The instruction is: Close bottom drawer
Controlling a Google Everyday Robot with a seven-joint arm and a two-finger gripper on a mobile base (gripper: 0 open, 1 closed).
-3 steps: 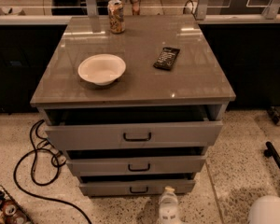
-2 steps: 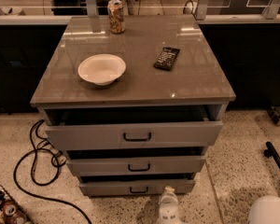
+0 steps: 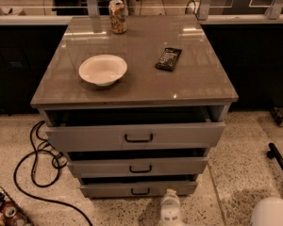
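The bottom drawer [image 3: 108, 190] is the lowest of three grey drawers in the cabinet. Its shallow front stands out a little from the cabinet body, with a dark gap above it. Its small black handle [image 3: 140, 191] is at the middle of the front. The middle drawer [image 3: 104, 167] and the top drawer [image 3: 94, 137] also stand pulled out. My gripper [image 3: 170, 210], a white piece at the bottom edge of the view, is low in front of the bottom drawer, just right of its handle.
On the cabinet top [image 3: 198, 86] are a white bowl [image 3: 103, 69], a black snack packet and a can [image 3: 117, 16]. A black cable [image 3: 35, 164] loops on the floor at left. A white rounded robot part [image 3: 272, 213] is at bottom right.
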